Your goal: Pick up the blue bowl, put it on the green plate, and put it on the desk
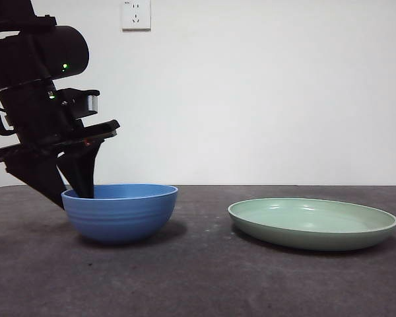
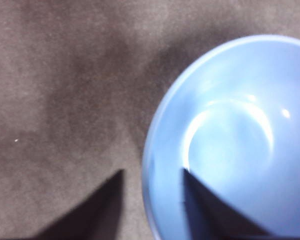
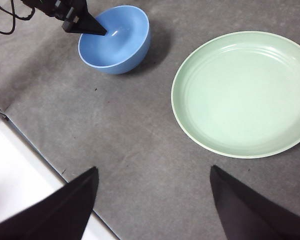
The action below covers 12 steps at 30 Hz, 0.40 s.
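Observation:
The blue bowl (image 1: 122,214) stands upright on the desk (image 1: 198,284) at the left. My left gripper (image 1: 74,195) is open and straddles its near-left rim: one jaw reaches inside the bowl (image 2: 230,135), the other stays outside over the desk, and the left gripper (image 2: 152,171) shows a gap to the rim on both sides. The green plate (image 1: 313,224) lies flat to the right, apart from the bowl, with nothing on it. My right gripper (image 3: 153,168) hangs open high above the desk, with the bowl (image 3: 115,40) and the plate (image 3: 242,92) well beyond it.
A white wall with a socket (image 1: 136,14) rises behind the desk. In the right wrist view the desk's edge runs diagonally beside a white surface (image 3: 20,170). Black cables (image 3: 5,20) trail from the left arm.

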Each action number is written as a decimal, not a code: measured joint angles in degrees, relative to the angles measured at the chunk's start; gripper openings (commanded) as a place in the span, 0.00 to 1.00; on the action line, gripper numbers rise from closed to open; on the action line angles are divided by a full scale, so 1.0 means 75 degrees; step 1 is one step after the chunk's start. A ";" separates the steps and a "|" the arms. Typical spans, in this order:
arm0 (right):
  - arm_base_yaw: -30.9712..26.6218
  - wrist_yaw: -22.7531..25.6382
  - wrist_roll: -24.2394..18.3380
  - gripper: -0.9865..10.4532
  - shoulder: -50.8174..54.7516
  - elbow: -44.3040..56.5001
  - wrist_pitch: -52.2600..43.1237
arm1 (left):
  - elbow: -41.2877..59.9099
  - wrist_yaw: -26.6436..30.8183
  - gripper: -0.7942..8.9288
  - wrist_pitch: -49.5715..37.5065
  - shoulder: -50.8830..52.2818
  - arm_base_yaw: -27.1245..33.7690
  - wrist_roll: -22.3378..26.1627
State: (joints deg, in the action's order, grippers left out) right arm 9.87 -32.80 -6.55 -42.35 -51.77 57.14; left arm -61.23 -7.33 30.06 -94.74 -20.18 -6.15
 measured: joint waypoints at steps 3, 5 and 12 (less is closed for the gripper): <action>0.0000 0.0000 0.0000 0.40 0.0000 0.0000 0.0000 | 0.0000 0.0003 0.09 -0.0061 0.0000 -0.0012 -0.0090; 0.0000 0.0003 0.0000 0.40 0.0000 0.0000 0.0000 | 0.0000 0.0006 0.09 -0.0111 0.0000 -0.0012 -0.0163; 0.0000 0.0000 0.0000 0.40 0.0000 0.0000 0.0000 | -0.0108 0.0009 0.09 -0.0087 0.0026 -0.0029 -0.0306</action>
State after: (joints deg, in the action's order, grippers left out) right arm 9.87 -32.80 -6.55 -42.35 -51.77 57.14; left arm -62.04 -7.27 29.41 -94.54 -20.40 -8.45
